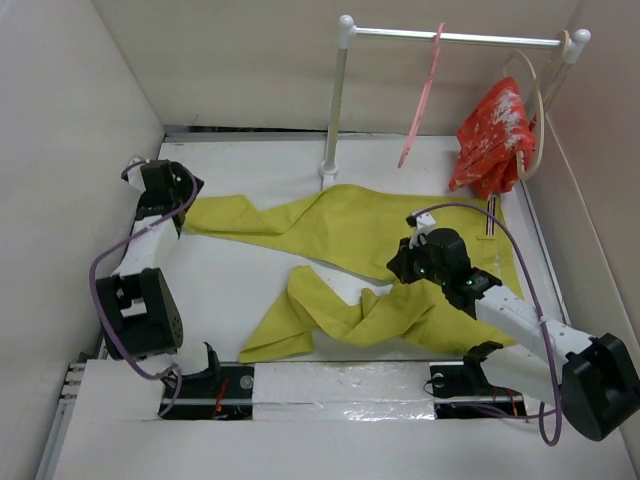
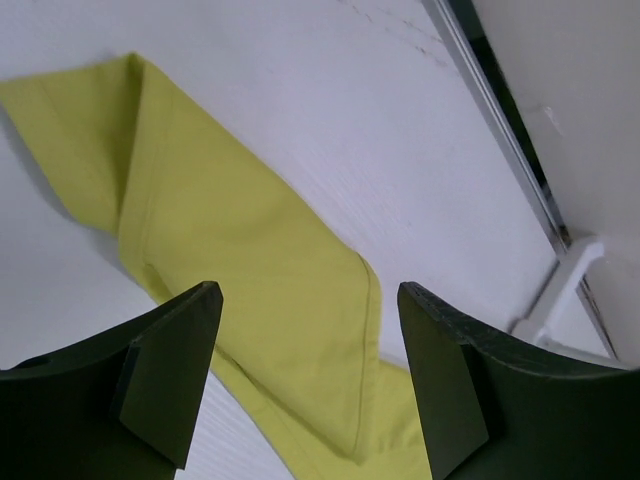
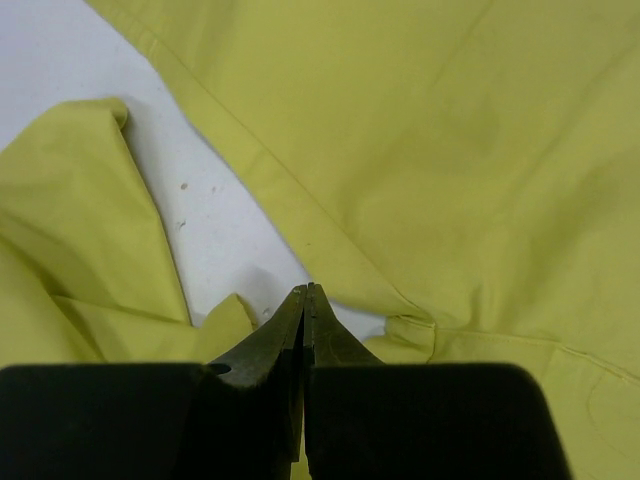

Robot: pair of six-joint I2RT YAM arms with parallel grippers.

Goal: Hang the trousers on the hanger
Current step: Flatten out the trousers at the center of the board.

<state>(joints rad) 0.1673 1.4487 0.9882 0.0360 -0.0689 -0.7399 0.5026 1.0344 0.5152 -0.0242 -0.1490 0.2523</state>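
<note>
The mustard-yellow trousers (image 1: 350,225) lie spread on the white table, one leg reaching left, the other crumpled toward the front, and the striped waistband (image 1: 490,215) at the right. The pink hanger (image 1: 425,95) hangs empty on the white rail. My left gripper (image 1: 185,190) is open just above the end of the left trouser leg (image 2: 250,260), with its jaws wide apart (image 2: 310,295) and empty. My right gripper (image 1: 400,265) hovers over the crotch area with its jaws pressed together (image 3: 305,290). Nothing shows between them above the cloth (image 3: 450,150).
A white clothes rack, rail (image 1: 450,38) and post (image 1: 335,110), stands at the back; its base shows in the left wrist view (image 2: 570,290). A red patterned garment (image 1: 492,135) hangs on a beige hanger (image 1: 535,100) at the rail's right end. White walls enclose the table.
</note>
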